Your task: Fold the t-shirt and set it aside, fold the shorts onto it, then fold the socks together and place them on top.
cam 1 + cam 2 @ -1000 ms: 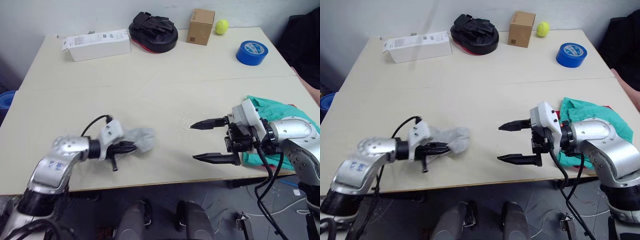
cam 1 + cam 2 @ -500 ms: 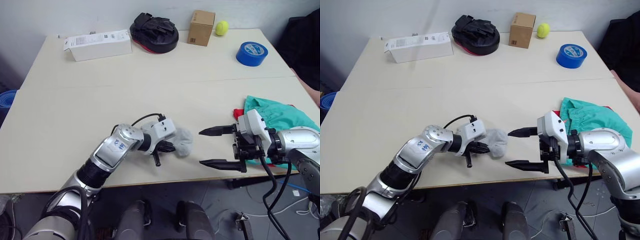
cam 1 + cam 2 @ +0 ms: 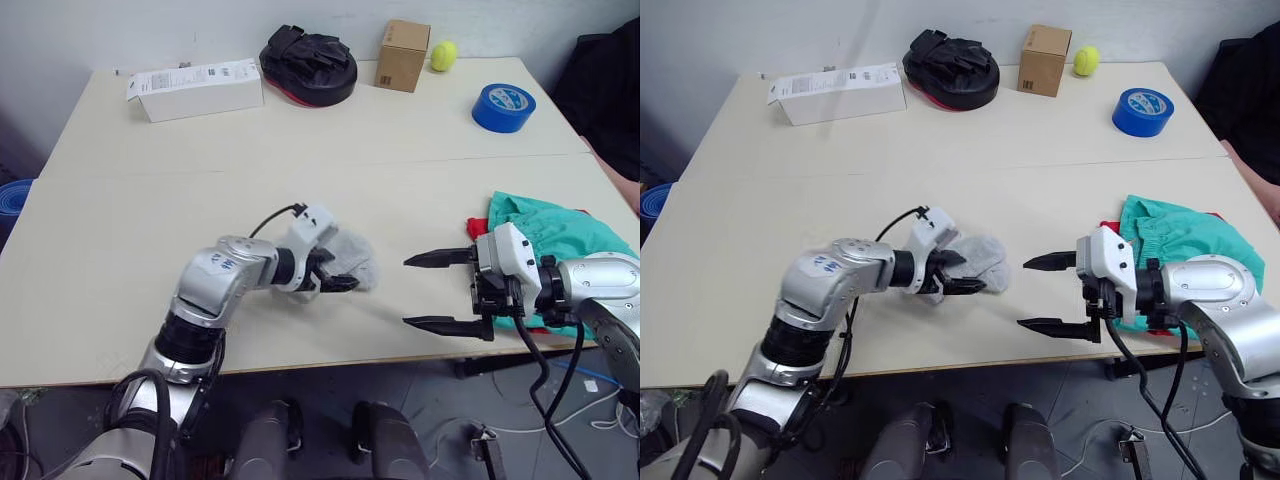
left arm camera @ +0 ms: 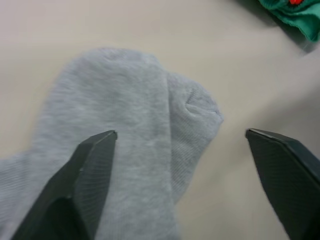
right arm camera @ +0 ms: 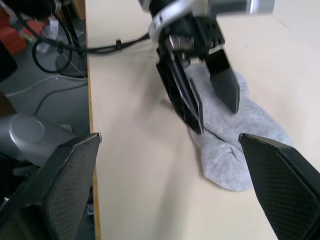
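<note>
Left end effector (image 3: 965,275) spread open over the grey socks (image 3: 980,262) on the worktop (image 3: 940,140); right end effector (image 3: 1045,293) wide open, empty, beside the shorts (image 3: 1175,235).

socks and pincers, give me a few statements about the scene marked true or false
1. The socks lie on the table under the left pincer. True.
2. The right pincer is shut on the shorts. False: it is open, its fingers spread, holding nothing.
3. The shorts lie near the table's right edge, with red fabric of the t-shirt showing beneath them. True.
4. The socks already rest on top of the shorts. False: they lie apart from them, on bare table.
5. The left pincer is open. True.
</note>
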{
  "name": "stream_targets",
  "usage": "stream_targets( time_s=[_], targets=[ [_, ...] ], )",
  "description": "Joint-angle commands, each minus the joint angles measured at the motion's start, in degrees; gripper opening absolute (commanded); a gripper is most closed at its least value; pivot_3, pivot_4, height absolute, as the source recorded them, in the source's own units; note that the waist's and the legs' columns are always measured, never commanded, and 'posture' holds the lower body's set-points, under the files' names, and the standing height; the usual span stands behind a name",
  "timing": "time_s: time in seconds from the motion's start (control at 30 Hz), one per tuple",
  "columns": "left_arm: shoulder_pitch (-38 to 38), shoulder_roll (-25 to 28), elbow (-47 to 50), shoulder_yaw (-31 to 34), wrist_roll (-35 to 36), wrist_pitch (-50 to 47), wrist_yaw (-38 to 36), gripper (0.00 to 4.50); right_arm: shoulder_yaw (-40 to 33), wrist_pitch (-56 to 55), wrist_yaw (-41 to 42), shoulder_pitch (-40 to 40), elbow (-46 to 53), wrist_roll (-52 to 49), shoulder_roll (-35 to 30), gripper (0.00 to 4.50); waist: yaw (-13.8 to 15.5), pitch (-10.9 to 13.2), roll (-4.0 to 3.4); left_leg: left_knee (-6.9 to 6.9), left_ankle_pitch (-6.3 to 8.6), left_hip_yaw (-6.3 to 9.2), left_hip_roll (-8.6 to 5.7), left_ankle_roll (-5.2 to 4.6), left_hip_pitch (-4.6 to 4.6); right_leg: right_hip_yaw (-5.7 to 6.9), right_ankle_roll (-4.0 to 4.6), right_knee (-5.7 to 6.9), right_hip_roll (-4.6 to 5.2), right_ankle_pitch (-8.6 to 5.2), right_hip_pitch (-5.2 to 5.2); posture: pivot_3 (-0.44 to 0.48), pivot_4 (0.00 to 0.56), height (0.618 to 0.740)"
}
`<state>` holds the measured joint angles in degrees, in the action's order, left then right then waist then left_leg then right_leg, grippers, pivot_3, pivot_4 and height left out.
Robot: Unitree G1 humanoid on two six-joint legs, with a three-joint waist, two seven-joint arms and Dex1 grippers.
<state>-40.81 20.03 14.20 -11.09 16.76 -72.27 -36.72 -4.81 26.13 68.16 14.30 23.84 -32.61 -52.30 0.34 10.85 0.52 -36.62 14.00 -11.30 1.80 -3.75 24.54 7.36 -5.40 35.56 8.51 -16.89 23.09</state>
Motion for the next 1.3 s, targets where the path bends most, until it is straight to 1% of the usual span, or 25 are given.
stream_targets(
  time_s=[0.03, 0.1, 0.23, 0.27, 0.33, 0.4, 0.47, 0.5, 0.57, 0.67, 0.8, 0.93, 1.03, 1.17, 1.3],
  targets=[
    [-1.75, 1.27, 4.30, 2.62, 3.08, -1.84, -0.46, 4.48, -0.07, -2.35, 0.47, 0.49, -0.65, 1.15, -0.11, 4.50, -0.03, 0.00, 0.00, 0.00, 0.00, 0.00, 0.00, 0.01, 0.00, 0.00, 0.00, 0.00, 0.00, 0.00, 0.00, 0.000, 0.150, 0.740],
    [-1.58, 3.43, 4.81, 2.48, 3.35, -1.10, -0.88, 4.48, 0.56, -3.39, 0.40, 1.15, -1.31, 2.23, 0.22, 4.50, 0.03, 0.00, 0.01, 0.00, 0.00, 0.00, -0.01, 0.01, 0.00, 0.01, -0.01, -0.01, 0.01, 0.00, -0.02, 0.000, 0.150, 0.740],
    [0.75, 16.99, 6.23, -6.01, -3.22, 15.80, -7.52, 4.48, 2.32, -6.12, 0.76, 2.95, -3.21, 4.56, 0.63, 4.50, -0.57, 0.03, 0.06, 0.14, -0.04, -0.07, -0.02, 0.18, -0.02, -0.05, 0.03, -0.01, -0.03, -0.02, 0.08, 0.000, 0.150, 0.740],
    [1.56, 19.66, 6.41, -7.53, -4.52, 20.17, -9.38, 4.48, 2.52, -6.34, 1.12, 3.23, -3.52, 4.53, 0.64, 4.50, -0.62, 0.04, 0.06, 0.27, -0.06, -0.14, -0.03, 0.22, -0.03, -0.12, 0.05, 0.00, -0.03, -0.02, 0.16, 0.000, 0.150, 0.740],
    [3.70, 24.44, 7.16, -9.53, -6.73, 27.92, -13.03, 4.48, 3.02, -6.79, 2.04, 3.94, -3.93, 4.50, 0.69, 4.50, -0.57, 0.04, 0.06, 0.45, -0.10, -0.25, -0.04, 0.29, -0.03, -0.19, 0.09, 0.01, -0.03, -0.05, 0.33, 0.000, 0.150, 0.740],
    [5.84, 27.33, 8.17, -10.75, -8.39, 32.71, -15.13, 4.48, 3.35, -7.31, 2.61, 4.43, -4.16, 4.74, 0.80, 4.50, -0.54, 0.04, 0.06, 0.49, -0.09, -0.24, -0.02, 0.32, 0.00, -0.18, 0.10, 0.04, -0.02, -0.05, 0.46, 0.000, 0.150, 0.740],
    [8.18, 28.24, 10.47, -11.03, -7.45, 32.10, -16.41, 4.48, 4.10, -8.72, 3.08, 4.83, -4.35, 5.75, 0.89, 4.50, -0.47, 0.04, 0.07, 0.51, -0.06, -0.24, -0.01, 0.37, 0.00, -0.17, 0.11, 0.06, -0.02, -0.06, 0.47, 0.000, 0.150, 0.740],
    [9.02, 27.87, 11.66, -10.87, -6.61, 31.13, -16.60, 4.48, 4.77, -9.92, 3.31, 4.96, -4.76, 6.74, 0.98, 4.50, -0.33, 0.04, 0.07, 0.50, -0.05, -0.23, -0.01, 0.36, 0.03, -0.16, 0.11, 0.05, -0.02, -0.06, 0.47, 0.000, 0.150, 0.740],
    [9.78, 26.37, 13.17, -10.36, -5.62, 28.85, -15.90, 4.48, 6.11, -12.51, 3.11, 5.43, -6.16, 9.20, 1.50, 4.50, -0.27, 0.05, 0.08, 0.45, -0.03, -0.20, -0.02, 0.32, 0.08, -0.15, 0.11, 0.02, 0.00, -0.06, 0.46, 0.000, 0.150, 0.740],
    [9.86, 24.27, 12.97, -10.68, -7.14, 28.36, -13.70, 4.48, 8.76, -16.53, 1.72, 7.44, -10.29, 14.36, 2.79, 4.50, -0.44, 0.06, 0.11, 0.22, -0.04, -0.21, -0.01, 0.25, 0.22, -0.13, 0.09, -0.02, -0.01, -0.05, 0.45, 0.000, 0.150, 0.740],
    [10.35, 22.51, 12.18, -11.72, -8.18, 28.19, -12.56, 4.48, 12.86, -23.76, -0.91, 14.06, -20.08, 22.87, 5.62, 4.50, -0.71, 0.07, 0.11, 0.10, -0.06, -0.21, -0.01, 0.21, 0.22, -0.16, 0.05, 0.04, 0.01, 0.00, 0.44, 0.000, 0.150, 0.740],
    [9.93, 21.26, 9.08, -13.15, -11.23, 28.70, -10.60, 4.48, 17.74, -35.94, -3.84, 22.94, -33.22, 33.07, 8.53, 4.50, -1.24, 0.07, 0.11, 0.11, -0.12, -0.21, 0.00, 0.19, 0.24, -0.12, 0.10, 0.20, -0.04, -0.03, 0.52, 0.000, 0.150, 0.740],
    [9.75, 19.88, 7.41, -12.99, -12.10, 29.24, -10.00, 3.86, 20.58, -42.30, -5.58, 28.96, -42.24, 37.42, 11.81, 4.50, -1.80, 0.07, 0.11, 0.08, -0.30, -0.16, 0.02, -0.06, 0.27, -0.01, 0.10, 0.36, -0.07, -0.03, 0.54, 0.000, 0.150, 0.740],
    [9.73, 19.03, 6.65, -12.88, -12.63, 29.37, -10.22, 2.57, 23.43, -51.82, -7.77, 33.79, -51.56, 42.19, 14.63, 4.50, -2.00, 0.07, 0.11, -0.15, -0.33, -0.16, 0.08, -0.08, 0.30, 0.04, 0.07, 0.47, -0.17, -0.05, 0.52, 0.000, 0.150, 0.740],
    [10.04, 18.41, 6.78, -12.56, -12.87, 29.10, -10.28, 1.26, 25.26, -58.94, -10.42, 36.64, -58.11, 45.77, 16.84, 4.50, -2.08, 0.07, 0.10, -0.35, -0.32, -0.16, 0.13, -0.08, 0.36, 0.03, 0.04, 0.51, -0.22, -0.07, 0.50, 0.000, 0.150, 0.740]
  ],
)
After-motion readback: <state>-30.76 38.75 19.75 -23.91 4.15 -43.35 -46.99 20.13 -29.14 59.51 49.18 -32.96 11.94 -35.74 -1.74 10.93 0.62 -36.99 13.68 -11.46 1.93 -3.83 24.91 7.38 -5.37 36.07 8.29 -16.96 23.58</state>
